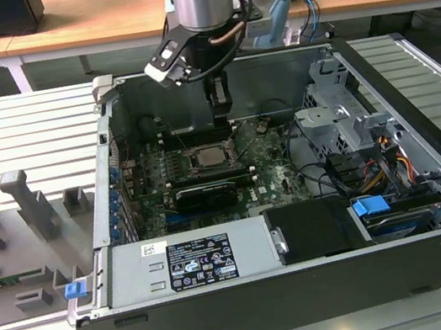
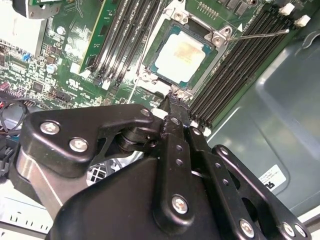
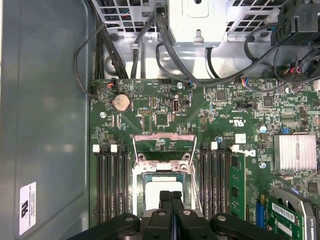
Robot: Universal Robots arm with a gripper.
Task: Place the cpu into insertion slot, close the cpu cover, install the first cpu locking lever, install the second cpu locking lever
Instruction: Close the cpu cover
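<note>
The cpu (image 2: 181, 52) lies flat in the insertion slot (image 2: 159, 44), its pale metal top facing up; it is also seen as cpu (image 3: 156, 183) in the first wrist view. The cpu cover (image 3: 164, 136) stands open, raised on the side of the slot away from my gripper, with the board visible through its cut-out. A thin wire locking lever (image 2: 260, 34) sticks out beside the slot. My gripper (image 3: 171, 196) hangs just above the near edge of the slot, its two fingers pressed together with nothing between them. In the exterior view the gripper (image 1: 220, 103) is inside the case above the slot (image 1: 206, 157).
Black memory slots (image 3: 111, 182) flank the socket on both sides. A green card (image 3: 239, 182) and a silver heatsink (image 3: 295, 151) stand near it. Cables (image 3: 150, 35) run along the drive cage (image 1: 336, 115). The case wall (image 3: 45, 125) is close by.
</note>
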